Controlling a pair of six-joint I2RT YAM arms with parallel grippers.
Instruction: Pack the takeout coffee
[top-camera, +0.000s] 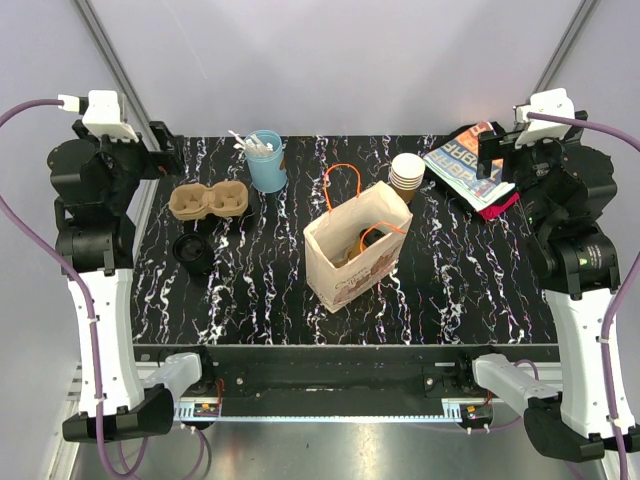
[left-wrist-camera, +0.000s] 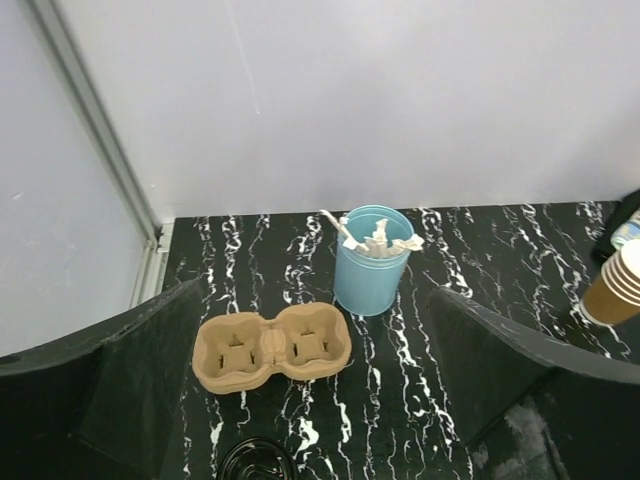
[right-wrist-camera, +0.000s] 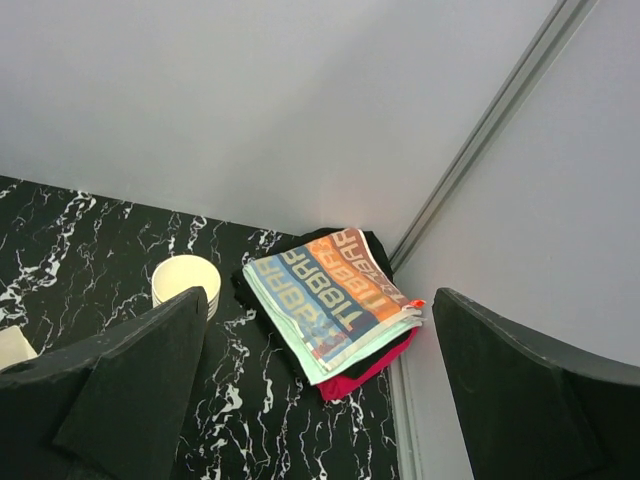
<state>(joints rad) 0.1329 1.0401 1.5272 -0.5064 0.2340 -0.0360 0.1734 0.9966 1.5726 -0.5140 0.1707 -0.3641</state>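
A brown paper bag (top-camera: 352, 255) with orange handles stands open mid-table. A dark round shape (top-camera: 372, 238) shows inside its mouth; I cannot tell whether that is the takeout coffee, and no single cup stands on the table. My left gripper (top-camera: 165, 152) hangs open high over the far left corner. In its wrist view its fingers (left-wrist-camera: 130, 370) frame a cardboard cup carrier (left-wrist-camera: 272, 348) far below. Over the far right corner, above folded cloths (right-wrist-camera: 330, 300), my right gripper (top-camera: 490, 152) is also open. Neither holds anything.
A light-blue cup of white utensils (top-camera: 266, 160) stands at the back. Beside it lies the two-hole carrier (top-camera: 210, 199), with a black lid (top-camera: 193, 250) nearer me. A stack of nested brown cups (top-camera: 407, 172) stands behind the bag. The folded cloths (top-camera: 470, 165) lie far right.
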